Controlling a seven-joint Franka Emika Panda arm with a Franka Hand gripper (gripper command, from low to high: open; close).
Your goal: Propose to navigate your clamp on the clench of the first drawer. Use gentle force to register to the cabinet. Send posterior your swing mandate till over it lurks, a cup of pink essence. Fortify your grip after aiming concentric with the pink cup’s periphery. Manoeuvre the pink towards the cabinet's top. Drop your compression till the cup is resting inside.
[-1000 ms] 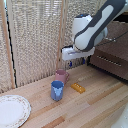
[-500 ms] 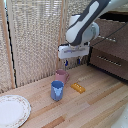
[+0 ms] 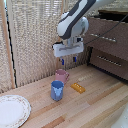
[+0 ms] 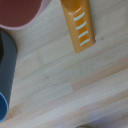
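A bulky white robot arm reaches down from the upper right of the exterior view, its small claw with dark fingers and blue tips hanging open and empty above the small dusty-pink mug. The mug stands on the pale wooden desk, just behind a blue cup and beside a flat orange piece. The wrist view cuts off both cups at its edges. The dark brown wooden cabinet is partly out of frame. Compared with a second ago, the claw sits nearer the mug.

Blue cup, orange bar, perhaps patterned plate.
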